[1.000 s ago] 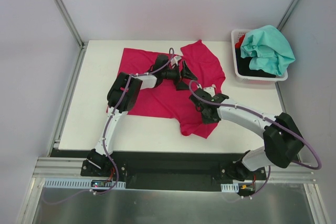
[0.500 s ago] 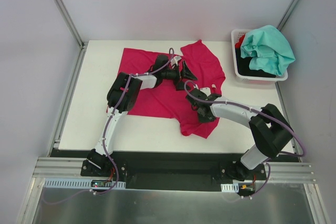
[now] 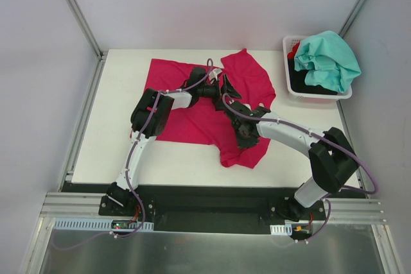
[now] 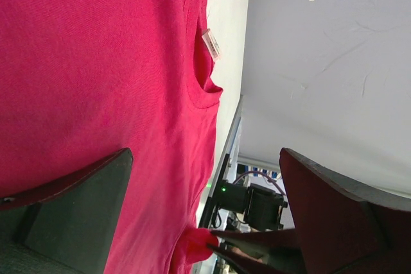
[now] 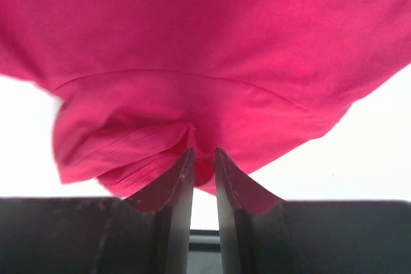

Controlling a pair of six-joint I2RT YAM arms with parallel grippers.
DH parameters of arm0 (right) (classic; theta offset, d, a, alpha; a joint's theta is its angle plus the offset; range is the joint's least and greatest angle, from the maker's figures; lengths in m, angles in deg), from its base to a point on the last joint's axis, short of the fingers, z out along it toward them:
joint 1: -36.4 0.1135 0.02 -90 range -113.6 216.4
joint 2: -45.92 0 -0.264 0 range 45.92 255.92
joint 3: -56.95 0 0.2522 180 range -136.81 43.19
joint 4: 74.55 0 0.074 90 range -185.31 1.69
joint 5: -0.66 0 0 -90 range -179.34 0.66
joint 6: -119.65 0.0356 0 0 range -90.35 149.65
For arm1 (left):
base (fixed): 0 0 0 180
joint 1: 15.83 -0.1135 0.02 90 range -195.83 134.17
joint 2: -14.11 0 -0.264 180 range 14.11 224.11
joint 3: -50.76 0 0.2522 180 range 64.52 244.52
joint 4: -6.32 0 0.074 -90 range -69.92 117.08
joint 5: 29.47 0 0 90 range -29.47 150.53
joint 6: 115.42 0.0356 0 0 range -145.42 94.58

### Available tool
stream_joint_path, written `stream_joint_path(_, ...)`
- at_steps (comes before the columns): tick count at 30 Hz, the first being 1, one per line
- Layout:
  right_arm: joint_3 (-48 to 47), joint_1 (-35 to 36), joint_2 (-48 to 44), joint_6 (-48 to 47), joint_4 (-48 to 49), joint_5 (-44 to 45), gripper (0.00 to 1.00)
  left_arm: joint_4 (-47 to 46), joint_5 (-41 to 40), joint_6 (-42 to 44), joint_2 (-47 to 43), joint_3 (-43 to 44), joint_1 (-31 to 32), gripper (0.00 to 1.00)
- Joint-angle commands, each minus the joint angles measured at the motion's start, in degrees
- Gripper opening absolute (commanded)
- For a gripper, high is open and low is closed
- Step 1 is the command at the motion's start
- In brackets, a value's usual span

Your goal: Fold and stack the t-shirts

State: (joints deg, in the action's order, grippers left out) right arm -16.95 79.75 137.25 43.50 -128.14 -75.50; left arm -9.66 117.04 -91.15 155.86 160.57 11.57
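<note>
- Right now my right gripper point(image 5: 203, 153) is nearly shut and empty above the magenta t-shirt point(image 3: 192, 123), at the shirt's near right part; there is no bite yet, so a pull now would leave the cloth behind.
- My left gripper point(image 4: 205, 155) hangs wide open over the shirt's far middle, near the collar and the white label point(image 4: 210, 43), holding nothing; with nothing pinning that side, I judge the whole shirt may drag across the table point(image 3: 109, 133) rather than fold.
- I could catch more than one layer in the pinch; if so, the fold may carry a hidden crease or a doubled sleeve with it.
- Both grippers stand near each other above the cloth; a careless sweep of the right one toward the left could knock them together.
- Well apart at the far right, the teal t-shirt point(image 3: 327, 56) lies heaped over a black t-shirt point(image 3: 302, 83) and a red t-shirt point(image 3: 294, 48) in the white basket point(image 3: 286, 68); it overhangs the rim, so it could spill if bumped.
</note>
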Motion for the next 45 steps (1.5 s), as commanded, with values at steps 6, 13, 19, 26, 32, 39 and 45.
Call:
stream_joint_path(6,-0.2,6.4,-6.7,0.3,-9.4,-9.1,0.25,2.1,-0.6,3.2,-2.3,-0.9,0.1,0.99)
stream_joint_path(13,6.4,12.0,-11.0,4.2,-11.3,-9.2,0.25,2.1,-0.7,3.4,-2.7,-1.5,0.1,0.99)
stream_joint_path(19,3.6,16.6,-14.2,7.8,-15.7,-4.5,0.25,2.5,-0.9,3.5,-2.9,-1.3,0.1,0.99)
stream_joint_path(26,-3.1,17.1,-11.7,6.4,-16.1,-3.1,0.26,3.7,-0.7,4.0,-3.3,-1.0,0.1,0.99)
stream_joint_path(32,-4.5,18.3,-7.0,4.8,-6.8,-5.5,0.25,4.2,-0.9,4.7,-3.4,-1.0,0.1,0.99)
stream_joint_path(39,1.2,18.6,-4.1,1.1,8.7,-11.4,0.24,4.2,-0.4,4.7,-3.0,-0.5,-0.2,0.99)
stream_joint_path(45,3.4,18.8,-1.2,1.3,13.5,-15.8,0.24,4.2,-0.3,4.9,-3.1,-1.0,-0.6,0.99)
